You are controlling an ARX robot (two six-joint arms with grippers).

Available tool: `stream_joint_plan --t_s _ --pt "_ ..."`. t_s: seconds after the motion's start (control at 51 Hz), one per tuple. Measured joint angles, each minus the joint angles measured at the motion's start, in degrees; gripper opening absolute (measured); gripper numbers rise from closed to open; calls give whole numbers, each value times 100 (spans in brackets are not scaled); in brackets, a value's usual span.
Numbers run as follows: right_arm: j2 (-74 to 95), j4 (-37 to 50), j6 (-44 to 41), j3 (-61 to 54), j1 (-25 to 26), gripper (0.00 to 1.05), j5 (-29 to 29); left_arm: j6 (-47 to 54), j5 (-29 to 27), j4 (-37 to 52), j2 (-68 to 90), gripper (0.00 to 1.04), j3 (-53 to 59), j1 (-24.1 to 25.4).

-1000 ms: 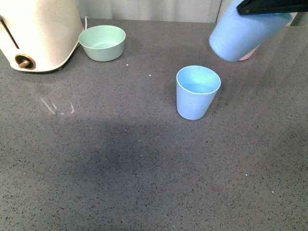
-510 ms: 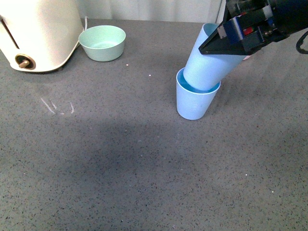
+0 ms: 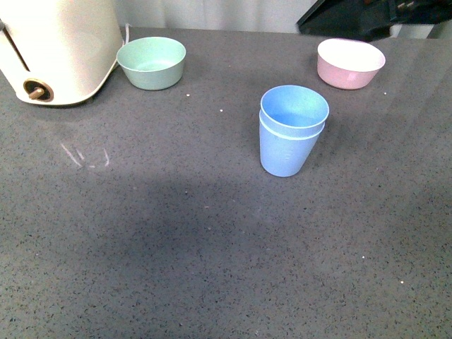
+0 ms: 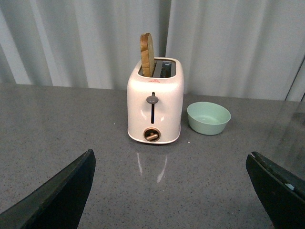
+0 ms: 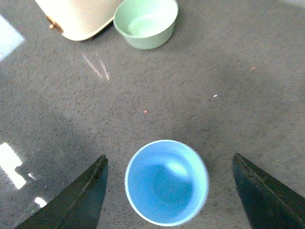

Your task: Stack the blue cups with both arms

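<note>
The two blue cups stand upright on the grey table, one nested inside the other, right of centre in the front view. In the right wrist view I look down into the top cup; my right gripper is open, above it, with its black fingers spread wide on either side and not touching. A part of the right arm shows at the top right of the front view. My left gripper is open and empty, its fingers wide apart over bare table in front of the toaster.
A cream toaster with a slice of bread stands at the back left. A mint-green bowl sits beside it. A pink bowl sits at the back right, behind the cups.
The right gripper brought the tilted cup down into the standing cup, let go and pulled up and back. The cup now sits nested and upright.
</note>
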State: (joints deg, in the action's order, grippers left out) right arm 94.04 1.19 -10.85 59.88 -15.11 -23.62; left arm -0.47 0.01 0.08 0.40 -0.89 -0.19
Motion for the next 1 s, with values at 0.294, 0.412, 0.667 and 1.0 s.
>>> stream_joint_plan --t_s 0.294,0.412,0.667,1.0 --pt "-2448 1808 671 -2149 1012 90 782 0 -2 0 0 96 0 -2" --pt "-2870 3650 929 -3237 935 66 2789 0 0 0 0 96 0 0" --pt "-3705 3954 1008 -4422 1185 17 2660 0 -2 0 0 96 0 0" --pt "-4662 3762 1029 -5184 1493 2 2361 2 -2 0 0 96 0 0"
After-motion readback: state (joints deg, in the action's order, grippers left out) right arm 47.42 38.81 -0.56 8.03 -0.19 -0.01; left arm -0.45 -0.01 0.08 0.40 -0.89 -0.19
